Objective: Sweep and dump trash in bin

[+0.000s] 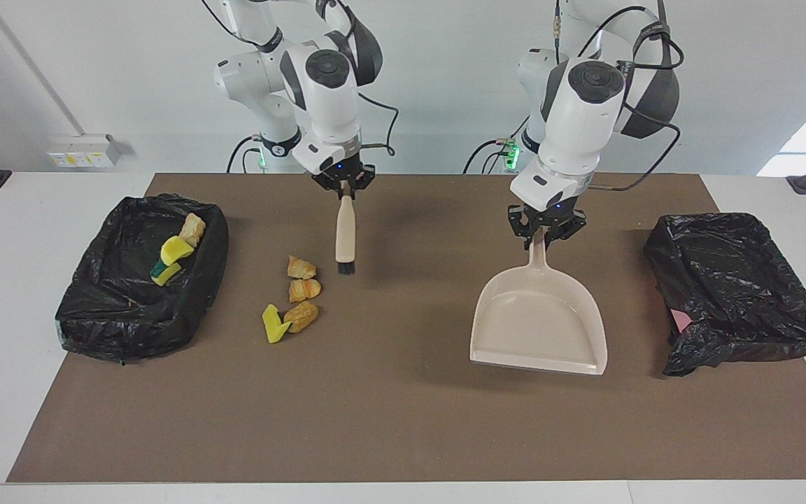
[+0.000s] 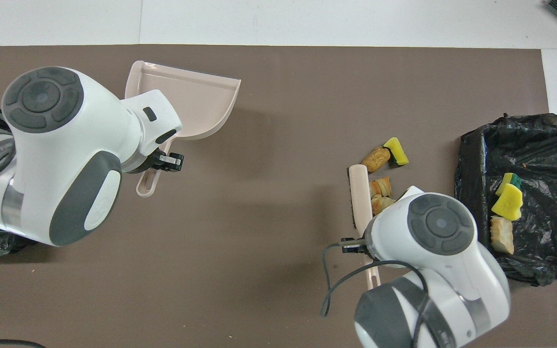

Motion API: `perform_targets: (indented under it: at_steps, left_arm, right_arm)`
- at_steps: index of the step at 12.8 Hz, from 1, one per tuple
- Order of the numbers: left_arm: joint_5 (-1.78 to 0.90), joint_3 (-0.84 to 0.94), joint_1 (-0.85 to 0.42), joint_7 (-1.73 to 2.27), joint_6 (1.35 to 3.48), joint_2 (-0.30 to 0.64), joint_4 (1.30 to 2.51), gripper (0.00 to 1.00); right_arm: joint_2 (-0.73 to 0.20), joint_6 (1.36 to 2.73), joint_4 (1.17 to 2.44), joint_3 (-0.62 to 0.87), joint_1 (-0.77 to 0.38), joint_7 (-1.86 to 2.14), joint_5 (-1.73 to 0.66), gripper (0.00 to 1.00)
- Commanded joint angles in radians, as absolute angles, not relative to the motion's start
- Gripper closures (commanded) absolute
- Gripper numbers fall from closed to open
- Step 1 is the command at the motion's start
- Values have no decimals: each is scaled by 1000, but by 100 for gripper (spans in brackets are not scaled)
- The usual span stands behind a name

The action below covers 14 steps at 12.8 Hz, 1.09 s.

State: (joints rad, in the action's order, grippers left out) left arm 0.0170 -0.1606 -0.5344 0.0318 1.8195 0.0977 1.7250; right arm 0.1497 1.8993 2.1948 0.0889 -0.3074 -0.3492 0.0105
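At the right arm's end of the brown mat (image 1: pixel 375 420) sits a bin lined with a black bag (image 1: pixel 138 280), and three pieces of trash already lie in it (image 1: pixel 178 253): a pale bread lump and two yellow sponge scraps with green backing. Beside that bin, toward the middle of the table, four more pieces lie loose on the mat (image 1: pixel 294 297); three golden-brown bread lumps in a short row, and a yellow sponge scrap touching the lump farthest from the robots.

Next comes the brush (image 1: pixel 344 236), hanging bristles-down just beside the loose pieces, toward the left arm's end from them. The right gripper (image 1: pixel 344 183) is clamped tight on the top of its beige handle (the black bristles are well above the mat).

Toward the left arm's end, the left gripper (image 1: pixel 541 234) pinches the handle of the beige dustpan (image 1: pixel 539 325), fingers narrow around it. The pan tilts with its mouth well above the mat, facing away from the robots, and nothing lies in it.

Last, at the left arm's end, stands a second bag-lined bin (image 1: pixel 732 290), a bit of pink showing at its rim.
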Motion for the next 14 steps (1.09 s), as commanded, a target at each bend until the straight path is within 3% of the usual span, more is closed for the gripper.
perform_targets:
  at_steps: [1,5,7,11,14]
  left_arm:
    - [34,-160,-523,-156,1769,77,1741,100]
    - [32,-158,-502,-501,1770,39,1801,100]
    - [34,-158,-506,-581,1790,0,1876,100]
    - [37,-152,-552,-676,1836,-8,1922,100]
    - [89,-152,-653,-678,1985,8,2041,100]
  right_arm:
    - [89,1896,2143,101,-166,-162,133,100]
    - [-32,1960,2079,101,-17,84,302,100]
    - [-90,1971,2074,101,-9,107,388,100]
    - [-103,1993,2129,104,-34,86,365,100]
    - [-101,2017,2166,104,-83,60,185,100]
